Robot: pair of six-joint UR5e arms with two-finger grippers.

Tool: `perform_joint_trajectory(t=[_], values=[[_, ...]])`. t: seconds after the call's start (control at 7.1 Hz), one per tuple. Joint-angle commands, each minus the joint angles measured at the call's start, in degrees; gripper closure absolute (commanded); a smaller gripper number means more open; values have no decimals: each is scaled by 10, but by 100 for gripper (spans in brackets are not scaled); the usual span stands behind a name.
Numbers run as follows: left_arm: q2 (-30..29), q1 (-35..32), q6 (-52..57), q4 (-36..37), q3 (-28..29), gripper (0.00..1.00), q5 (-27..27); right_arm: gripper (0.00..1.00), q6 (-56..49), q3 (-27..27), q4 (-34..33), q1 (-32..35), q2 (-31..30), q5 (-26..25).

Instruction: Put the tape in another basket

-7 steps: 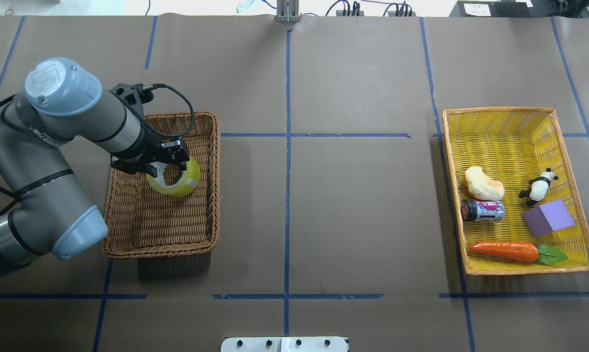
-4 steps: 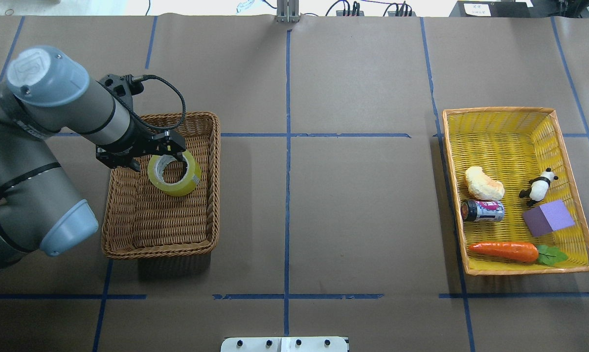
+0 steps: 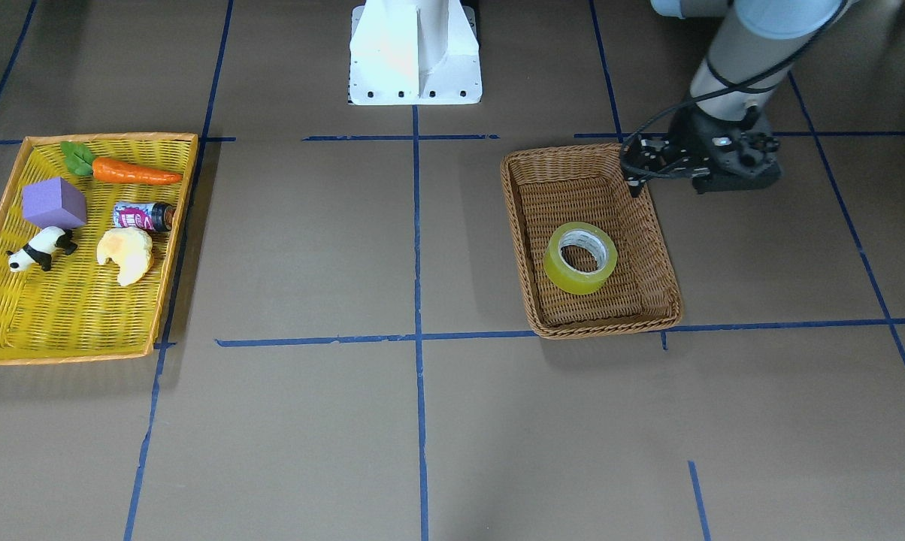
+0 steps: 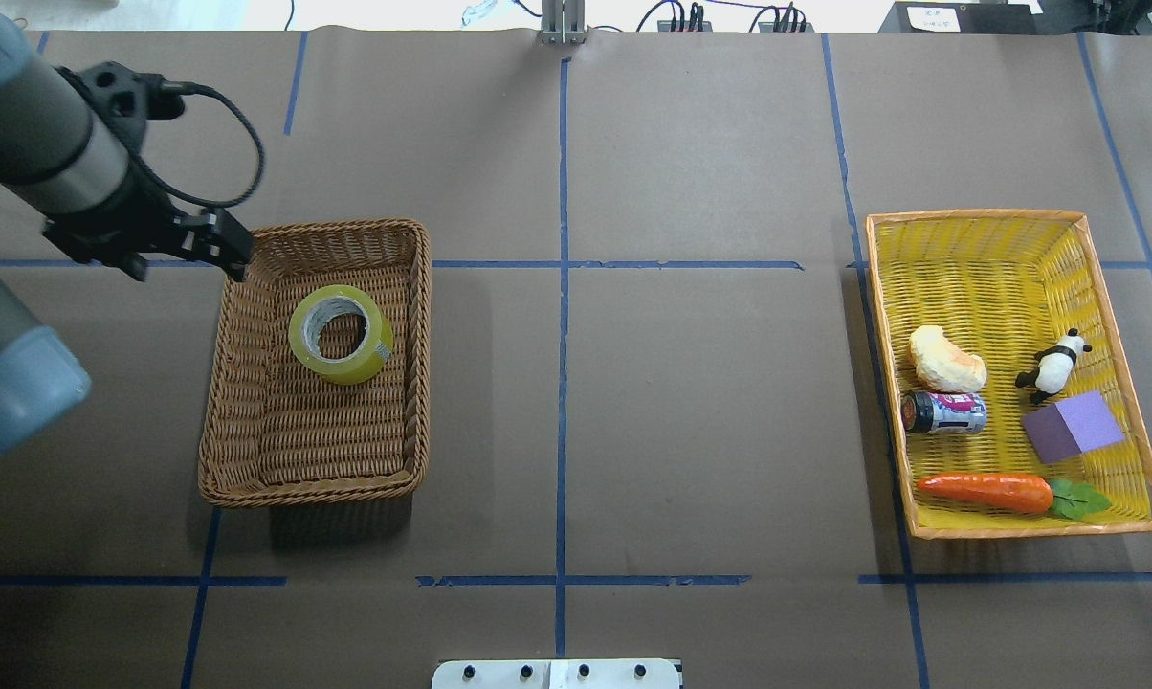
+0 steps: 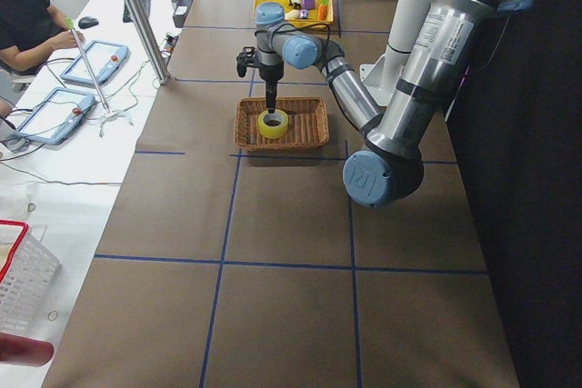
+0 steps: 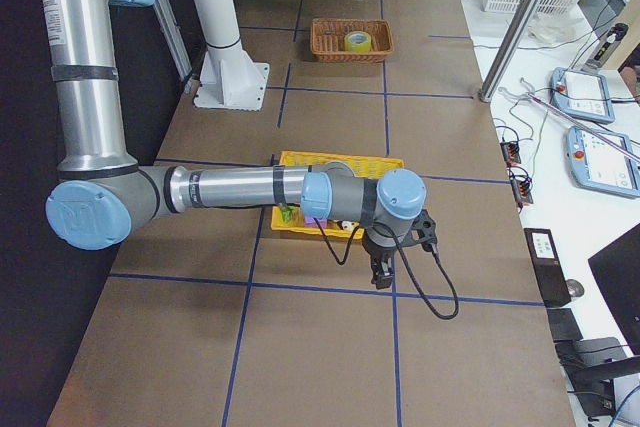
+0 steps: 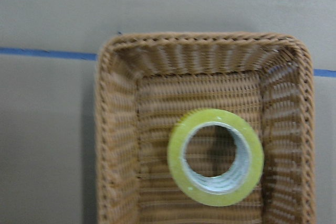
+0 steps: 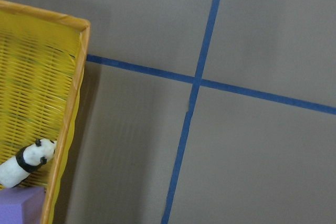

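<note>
The yellow-green tape roll [image 4: 346, 371] lies flat in the brown wicker basket [image 4: 421, 364], in its far half. It also shows in the front view [image 3: 573, 279] and fills the left wrist view [image 7: 176, 156], with the basket rim [image 7: 105, 129] around it. My left gripper [image 4: 188, 263] is open and empty. It hangs above the table just outside the basket's far left corner, also seen from the front [image 3: 667, 184]. My right gripper [image 6: 378, 272] shows only in the right side view, beside the yellow tray; I cannot tell whether it is open or shut.
A flat yellow tray with an orange rim [image 4: 978, 249] stands at the right and holds a carrot [image 4: 985, 491], a purple block [image 4: 1074, 426], a can [image 4: 944, 412], a panda figure [image 4: 1054, 366] and a bread piece [image 4: 946, 359]. Blue tape lines cross the brown table cover.
My left gripper opened and let go of the tape, then rose and pulled back to the far left, out of the basket. The tape settled flat in the basket.
</note>
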Motion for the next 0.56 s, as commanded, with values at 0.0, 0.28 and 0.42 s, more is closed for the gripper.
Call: perform_joint_trajectory(t=[0.0,0.28,0.42], values=[[48,-64,125,13,-2,0,-30,0,94,8,89,10,-56,19],[102,-146,243,14,4,0,-62,0,128,2,125,10,-60,17],[121,-191,324,27,18,0,-62,0,129,1,125,10,-59,17]])
